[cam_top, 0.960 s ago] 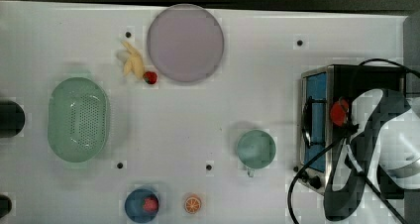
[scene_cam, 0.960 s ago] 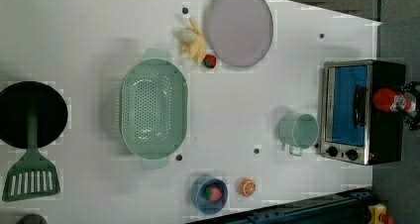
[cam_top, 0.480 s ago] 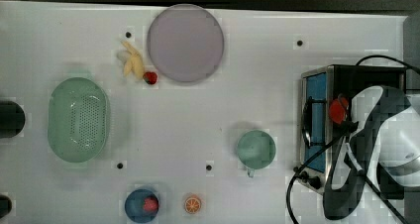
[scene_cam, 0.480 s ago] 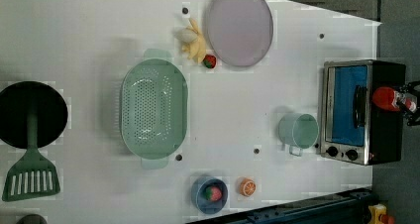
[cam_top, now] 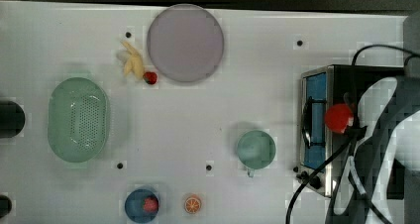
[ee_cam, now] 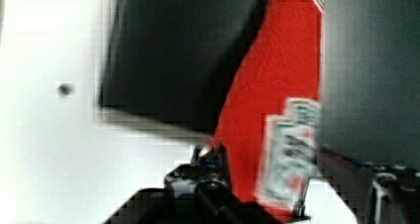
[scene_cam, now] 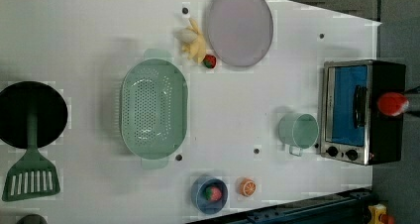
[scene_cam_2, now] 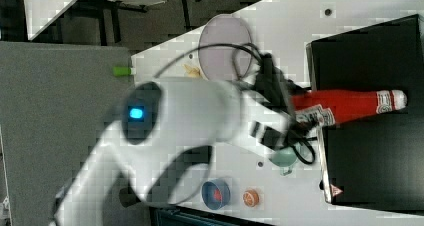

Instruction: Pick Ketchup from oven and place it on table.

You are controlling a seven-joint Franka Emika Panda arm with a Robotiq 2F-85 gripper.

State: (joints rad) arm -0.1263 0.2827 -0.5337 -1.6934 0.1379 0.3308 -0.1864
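Closing on the Ketchup – bottle already lifted

Reading the top view's left to right: the green colander [cam_top: 78, 120], the grey plate [cam_top: 184, 43] and the teal mug [cam_top: 255, 149] are all sitting on the white counter [cam_top: 208, 110], same spots as a sec ago. Nothing is shifting there.

Further right, the oven [cam_top: 366, 78] is standing w/ its blue door facing the mug. The Ketchup [cam_top: 339, 118] is held on its side above the oven's black top, near the front edge above the door handle, not inside it. Vs. the earlier top and left views, the bottle is looking bigger from above, so the lift is happening.

At the far right the white arm [cam_top: 386, 135] is reaching in over the oven top. What is changing is the grip: the jaws are drawing in from wide to about bottle width. In the wrist view they are sitting on either side of the lower body at label height, and the red body is filling the gap between them. I am reading that as gripping the Ketchup, not just flanking it.

For the task, the grasp looks made, so the pick is under way. Still to do: carrying the bottle over and setting it down on the counter. Bare counter betw. mug and plate is looking like a fair drop spot.
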